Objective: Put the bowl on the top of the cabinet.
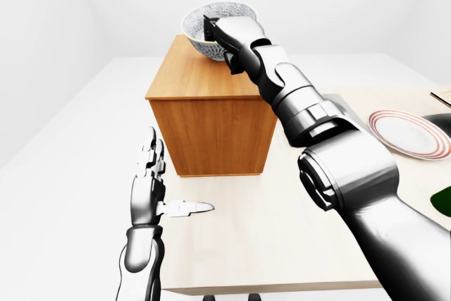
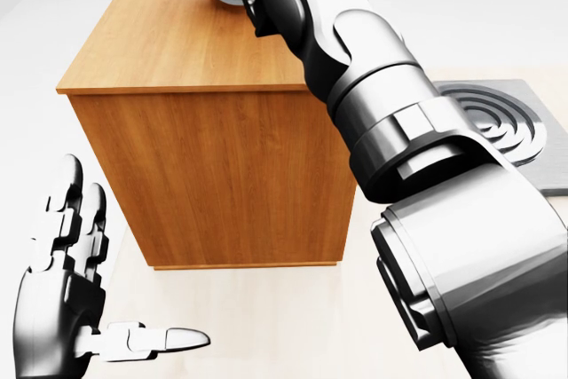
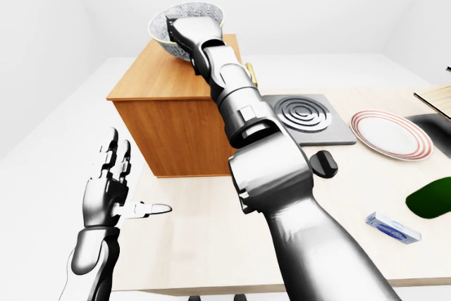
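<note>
Head view: steep downward look, close on the orange-brown wooden cabinet [image 2: 213,175], filling most of frame. Left-eye and right-eye views: higher, wider, farther, over the pale wooden tabletop [image 3: 338,202]. All three share cabinet; eye pair also shares the red-rimmed white plate [image 3: 390,134].

The top of the cabinet [image 1: 204,75] is bare wood all the way up to the bowl [image 1: 215,27], which the right hand [image 1: 227,39] holds over its far end. The long right arm [image 1: 310,125] stretches over the cabinet's right edge and blocks that side. To the left of the cabinet there is open room; the left hand [image 1: 150,185] is nearer, in front of the cabinet's near left corner, with its fingers [image 1: 149,156] together and thumb out. On the surface [image 3: 211,244], the right side is crowded by a burner plate [image 3: 304,119], a striped plate [image 3: 390,134], a black knob [image 3: 325,163] and a small blue box [image 3: 392,227].
</note>
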Robot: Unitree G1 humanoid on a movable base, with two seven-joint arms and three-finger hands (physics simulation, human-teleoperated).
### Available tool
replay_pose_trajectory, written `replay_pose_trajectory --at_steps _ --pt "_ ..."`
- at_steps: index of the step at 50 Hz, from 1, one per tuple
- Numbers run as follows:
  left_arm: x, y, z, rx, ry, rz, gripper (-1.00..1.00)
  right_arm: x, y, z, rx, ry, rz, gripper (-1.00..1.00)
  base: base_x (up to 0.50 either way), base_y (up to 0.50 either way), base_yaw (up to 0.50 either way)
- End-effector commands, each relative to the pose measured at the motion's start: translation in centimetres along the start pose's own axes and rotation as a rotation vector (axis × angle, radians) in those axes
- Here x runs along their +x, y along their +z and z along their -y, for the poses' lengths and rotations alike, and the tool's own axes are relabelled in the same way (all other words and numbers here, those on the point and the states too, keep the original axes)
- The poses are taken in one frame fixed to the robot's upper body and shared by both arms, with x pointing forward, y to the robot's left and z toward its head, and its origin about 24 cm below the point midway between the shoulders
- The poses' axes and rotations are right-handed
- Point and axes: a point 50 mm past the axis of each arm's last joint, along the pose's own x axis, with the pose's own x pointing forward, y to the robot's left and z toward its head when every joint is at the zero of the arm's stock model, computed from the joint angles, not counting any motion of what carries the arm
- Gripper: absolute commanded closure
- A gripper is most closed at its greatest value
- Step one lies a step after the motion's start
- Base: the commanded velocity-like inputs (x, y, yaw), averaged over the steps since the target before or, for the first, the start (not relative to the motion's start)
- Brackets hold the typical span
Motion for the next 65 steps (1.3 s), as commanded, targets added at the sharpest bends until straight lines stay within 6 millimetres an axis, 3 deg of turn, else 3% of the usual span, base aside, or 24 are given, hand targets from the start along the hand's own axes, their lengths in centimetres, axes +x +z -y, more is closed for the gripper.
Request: replay_pose_trajectory --at_steps 1,10,11,12,13,27,35,46,58,65 --pt "-0.1 -0.1 0.1 0.0 -0.004 -0.003 -1.0 -0.1 -0.3 -0.8 -0.038 -0.001 -0.006 1.0 0.0 0.0 0.0" --pt "-0.1 -0.1 0.1 0.001 -0.005 -0.005 -1.0 -0.2 -0.4 -1.1 -0.039 0.006 -0.008 1.0 0.0 0.0 0.0" --pt "-0.1 -0.1 0.1 0.001 -0.004 -0.004 -1.0 -0.1 -0.4 -1.1 -0.036 0.006 -0.008 0.93 0.0 0.0 0.0" --pt "-0.1 -0.1 0.1 0.0 -0.004 -0.004 -1.0 -0.1 -0.4 -1.0 -0.036 0.005 -0.008 -0.46 0.0 0.0 0.0" --pt "0.0 -0.1 0.1 0.0 -0.003 -0.004 -1.0 -0.1 -0.4 -1.0 -0.036 0.003 -0.008 -1.0 0.0 0.0 0.0" --pt "0.1 0.1 0.0 -0.001 0.003 0.006 -1.0 -0.1 -1.0 0.8 -0.048 -0.021 -0.023 -1.0 0.0 0.0 0.0" --pt "0.0 0.0 0.0 0.0 -0.002 -0.001 -1.0 -0.5 -3.4 5.1 -0.091 -0.076 -0.09 -1.0 0.0 0.0 0.0" --pt "0.0 -0.2 0.1 0.0 -0.003 -0.006 -1.0 -1.8 -6.6 9.2 -0.139 -0.134 -0.184 -1.0 0.0 0.0 0.0" --pt "0.1 -0.2 0.1 0.001 -0.003 -0.007 -1.0 -4.3 -9.6 15.2 -0.179 -0.219 -0.293 -1.0 0.0 0.0 0.0" --pt "0.1 -0.1 0.1 0.001 0.002 -0.001 -1.0 -6.9 -11.4 19.5 -0.2 -0.293 -0.37 -1.0 0.0 0.0 0.0"
